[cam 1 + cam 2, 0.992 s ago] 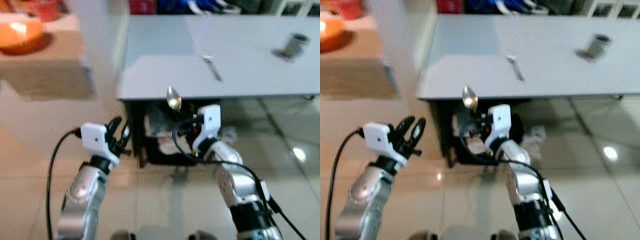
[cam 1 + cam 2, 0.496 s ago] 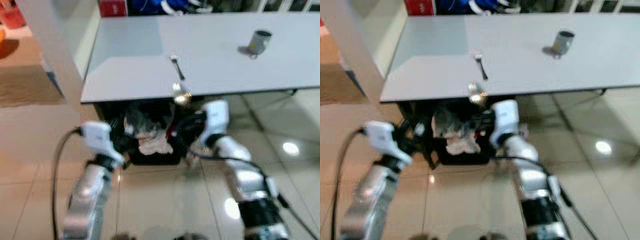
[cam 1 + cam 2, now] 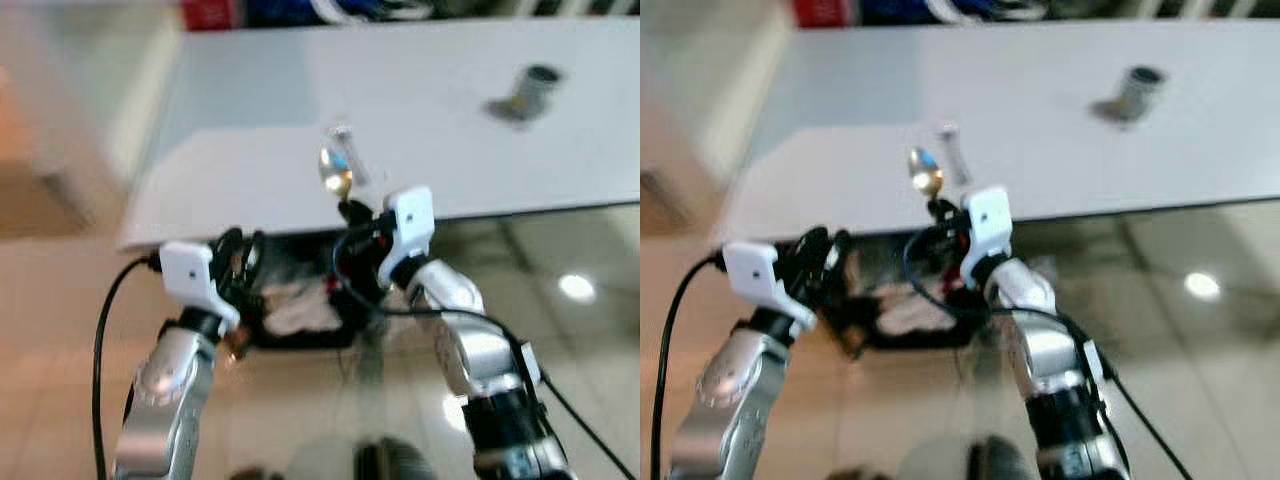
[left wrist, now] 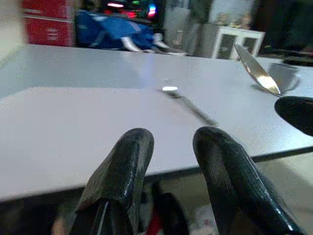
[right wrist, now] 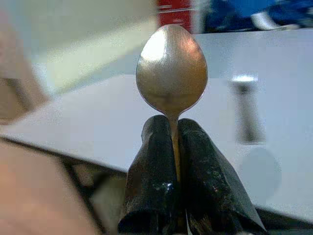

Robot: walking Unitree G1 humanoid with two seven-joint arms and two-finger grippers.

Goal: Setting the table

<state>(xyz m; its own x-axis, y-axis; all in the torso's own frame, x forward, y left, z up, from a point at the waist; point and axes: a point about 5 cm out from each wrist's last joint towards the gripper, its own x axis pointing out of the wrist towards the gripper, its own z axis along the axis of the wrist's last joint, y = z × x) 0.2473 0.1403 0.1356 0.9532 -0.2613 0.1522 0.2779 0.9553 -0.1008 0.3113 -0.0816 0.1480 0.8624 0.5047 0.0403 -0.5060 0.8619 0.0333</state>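
Note:
My right gripper [image 3: 352,212] is shut on the handle of a metal spoon [image 3: 335,172], whose bowl [image 5: 171,68] stands upright above the fingertips, just over the near edge of the grey table [image 3: 250,110]. A fork [image 4: 188,105] lies on the table beyond the spoon. A small metal cup [image 3: 532,90] stands on the table's far right. My left gripper [image 3: 240,250] is open in front of the table edge at the left, its two black fingers [image 4: 122,171] apart with nothing between them.
Under the table sits a dark bin or basket [image 3: 300,310] with cloth in it. A red box [image 4: 46,22] and a blue bag [image 4: 112,36] stand behind the table. Shiny tiled floor [image 3: 580,330] lies to the right.
The camera view has shifted and blurred. My right gripper has moved forward with the spoon, to the near edge of the table. The left gripper stays low.

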